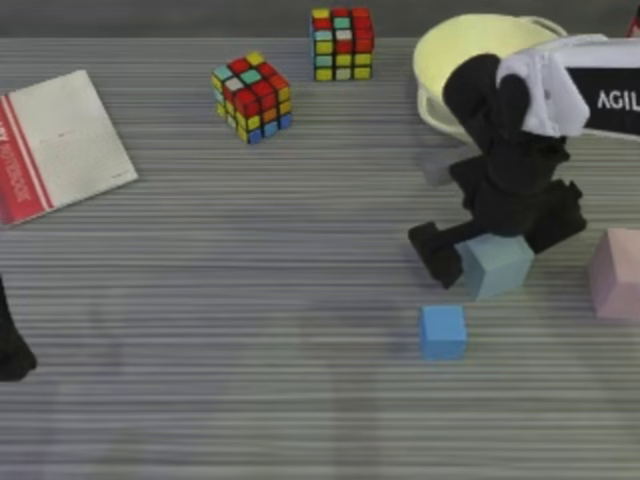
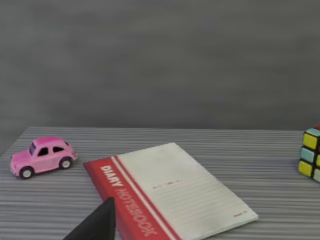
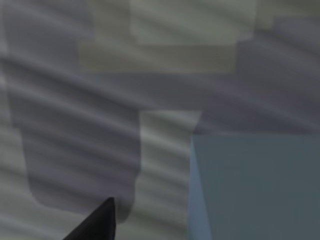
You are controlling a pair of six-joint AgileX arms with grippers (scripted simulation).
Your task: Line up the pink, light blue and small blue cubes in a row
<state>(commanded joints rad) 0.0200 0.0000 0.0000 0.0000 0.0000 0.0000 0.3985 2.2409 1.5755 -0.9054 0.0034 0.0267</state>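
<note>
Right arm [image 1: 560, 85], upper right of top view: white shell segment with black panel, white lettering "AGIL" cut off at frame edge. Below it, matte black wrist housing, lumpy and blocky. Right gripper [image 1: 490, 245]: black, thick squared fingers. Left arm [image 1: 12, 345], left edge of top view: black rounded tip only. Both wrist views: one black pointed finger tip at lower left.

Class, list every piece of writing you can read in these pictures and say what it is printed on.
"DIARY NOTEBOOK": white letters on the red band of the notebook.
"AGIL": cut off at the picture's edge, on the right arm.
Small red print on the notebook's white cover: too small to read.
</note>
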